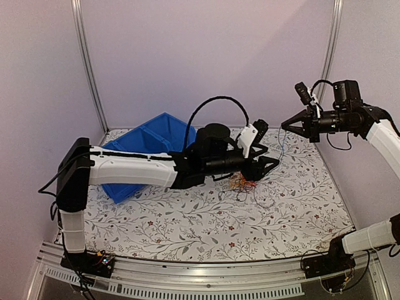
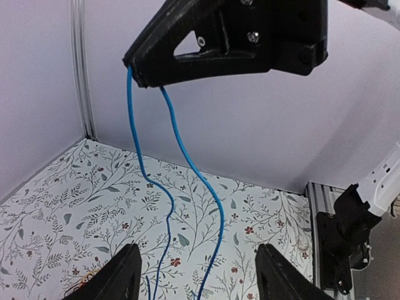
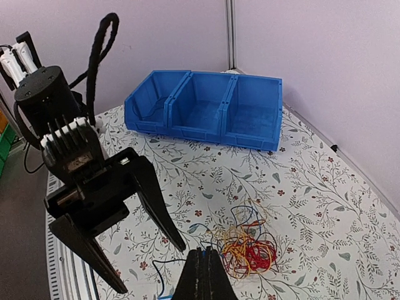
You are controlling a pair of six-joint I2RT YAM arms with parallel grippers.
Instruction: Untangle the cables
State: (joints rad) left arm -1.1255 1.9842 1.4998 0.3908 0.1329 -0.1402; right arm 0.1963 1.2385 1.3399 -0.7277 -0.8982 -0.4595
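Pale lilac walls [image 1: 187, 50] close in a desk [image 1: 187, 225] covered with a flowered sheet. At the back left a blue bin [image 1: 147, 140] stands upright, and no wire can be made out in its compartments.

The left claw [image 1: 265, 167] reaches across to mid-desk, just beside the cables. Its fingers are spread wide and hold nothing. Just below it on the sheet lies the tangle [image 3: 247, 250], a small knot of red and orange-yellow loops.

One blue cable [image 2: 131, 112] rises from beside that heap in two strands. They pass between the left claw's spread fingers, apparently without touching them, and run up to the right claw [image 1: 290, 127]. That claw hangs high over the right side of the desk, clenched on the wire's top.

By my reading the work is at an early stage: one strand is being drawn out, perhaps not yet free, and the red and yellow remain knotted together.
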